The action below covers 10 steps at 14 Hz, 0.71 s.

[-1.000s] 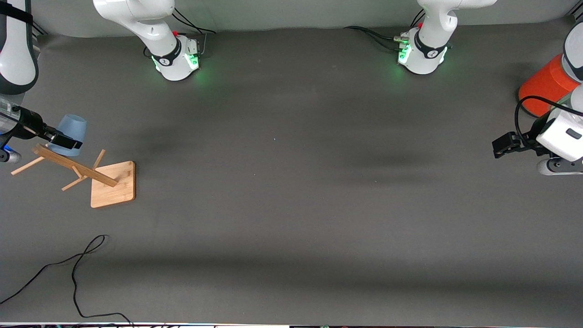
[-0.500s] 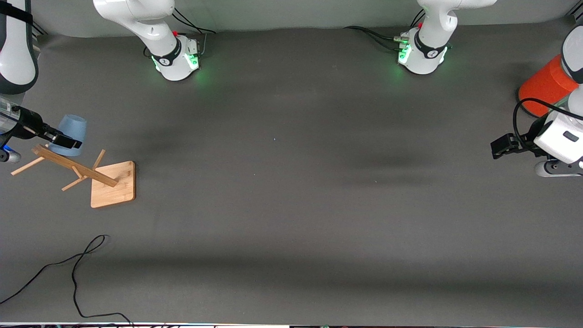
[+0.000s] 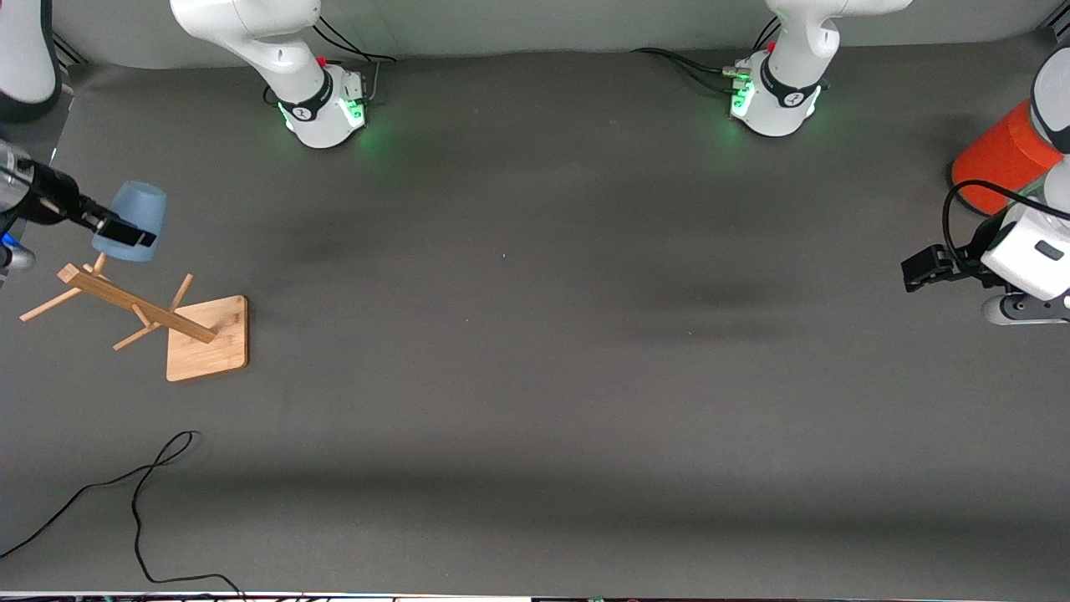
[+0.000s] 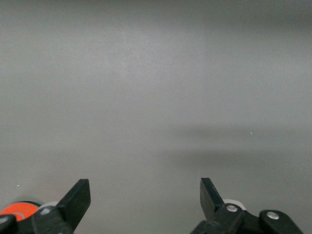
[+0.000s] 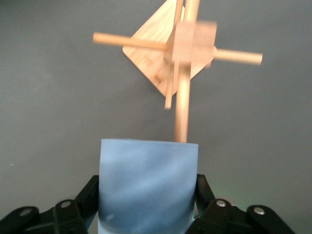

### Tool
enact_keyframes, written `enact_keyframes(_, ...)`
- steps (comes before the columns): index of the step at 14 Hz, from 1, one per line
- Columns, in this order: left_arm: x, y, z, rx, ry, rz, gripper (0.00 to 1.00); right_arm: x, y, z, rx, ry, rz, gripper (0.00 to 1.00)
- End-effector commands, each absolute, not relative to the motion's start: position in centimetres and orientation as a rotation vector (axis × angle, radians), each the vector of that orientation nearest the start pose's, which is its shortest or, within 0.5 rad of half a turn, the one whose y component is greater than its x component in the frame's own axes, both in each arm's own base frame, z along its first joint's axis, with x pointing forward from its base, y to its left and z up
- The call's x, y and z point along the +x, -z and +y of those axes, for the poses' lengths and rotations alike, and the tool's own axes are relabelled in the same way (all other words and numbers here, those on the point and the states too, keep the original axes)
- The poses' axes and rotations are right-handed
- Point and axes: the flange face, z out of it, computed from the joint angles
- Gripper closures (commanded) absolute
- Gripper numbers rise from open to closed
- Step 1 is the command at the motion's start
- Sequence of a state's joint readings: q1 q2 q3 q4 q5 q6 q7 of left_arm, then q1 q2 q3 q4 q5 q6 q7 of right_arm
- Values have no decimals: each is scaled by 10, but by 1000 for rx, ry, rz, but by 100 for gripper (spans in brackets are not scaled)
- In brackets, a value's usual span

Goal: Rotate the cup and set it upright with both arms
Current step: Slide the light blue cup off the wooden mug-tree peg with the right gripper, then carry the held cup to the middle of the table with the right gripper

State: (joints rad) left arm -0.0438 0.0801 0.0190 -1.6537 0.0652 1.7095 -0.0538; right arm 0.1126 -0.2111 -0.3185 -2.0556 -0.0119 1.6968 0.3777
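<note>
The pale blue cup (image 3: 134, 219) hangs in the air, on its side, just above the top pegs of the wooden rack (image 3: 134, 309) at the right arm's end of the table. My right gripper (image 3: 117, 232) is shut on its rim end. In the right wrist view the cup (image 5: 147, 184) fills the space between the black fingers (image 5: 90, 195), with the rack (image 5: 180, 53) under it. My left gripper (image 3: 915, 272) is open and empty, held high at the left arm's end of the table; its wrist view shows only bare mat between the fingertips (image 4: 78, 197).
A large orange cylinder (image 3: 999, 159) stands at the left arm's end, partly hidden by the left arm. The rack's square base (image 3: 209, 334) rests on the grey mat. A black cable (image 3: 142, 493) loops near the front edge.
My right gripper has lifted the cup up off the rack's peg, away from the wooden arm. The left arm has barely moved.
</note>
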Motion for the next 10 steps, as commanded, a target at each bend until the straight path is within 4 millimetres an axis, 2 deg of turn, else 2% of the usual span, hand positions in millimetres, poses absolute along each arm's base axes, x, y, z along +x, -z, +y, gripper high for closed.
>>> enact_keyframes(1,582,-556,-4,-3073,-21,-15,0,448,-533,-84,-2920,-255,948,67)
enact_keyframes(3,582,-557,-5,-3073,-16,-13,0,442,-543,-54,-2902,-272,1024,67)
enact_keyframes(5,583,-558,-5,-3073,-4,-12,0,441,-550,-10,-2875,-278,1131,67)
enact_keyframes(8,583,-558,-5,-3075,-2,-13,0,442,-563,80,-2798,-280,1291,67)
enact_keyframes(10,583,-557,-5,-3075,-4,-13,0,447,-570,153,-2761,-251,1411,67)
